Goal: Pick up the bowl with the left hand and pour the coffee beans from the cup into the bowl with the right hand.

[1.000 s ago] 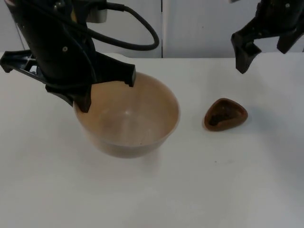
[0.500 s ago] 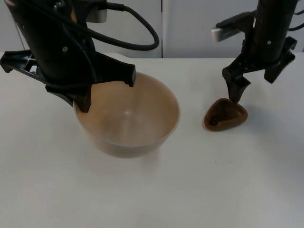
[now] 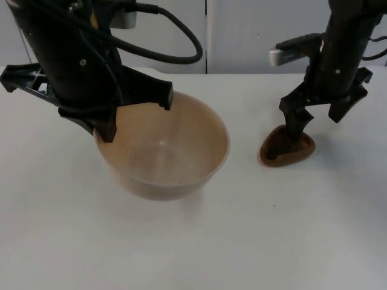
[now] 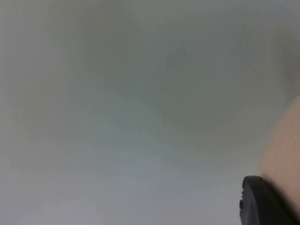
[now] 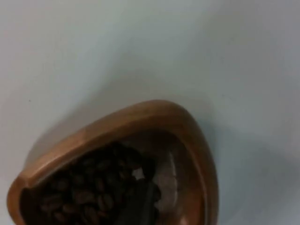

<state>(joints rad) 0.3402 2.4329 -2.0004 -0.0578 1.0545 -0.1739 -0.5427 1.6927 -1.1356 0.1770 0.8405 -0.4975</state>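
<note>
A wide tan bowl [image 3: 162,148] hangs at the table's left half, with my left gripper [image 3: 106,132] shut on its left rim. In the left wrist view one black fingertip [image 4: 262,202] lies against the bowl's pale wall [image 4: 287,140]. To the right, a small brown cup [image 3: 288,147] with rounded corners stands on the table and holds coffee beans [image 5: 89,192]. My right gripper [image 3: 315,124] is open and low over the cup's far side. One finger [image 3: 295,128] dips inside the cup, and its tip [image 5: 140,206] rests among the beans. The other finger stays outside the cup.
The white table top [image 3: 254,235] stretches bare in front of the bowl and cup. The grey partition wall [image 3: 242,30] closes off the back. About a hand's width separates the bowl and the cup.
My right gripper has come down and leftward from the upper right to the cup, and one finger now reaches into it. The left arm and the bowl have not moved.
</note>
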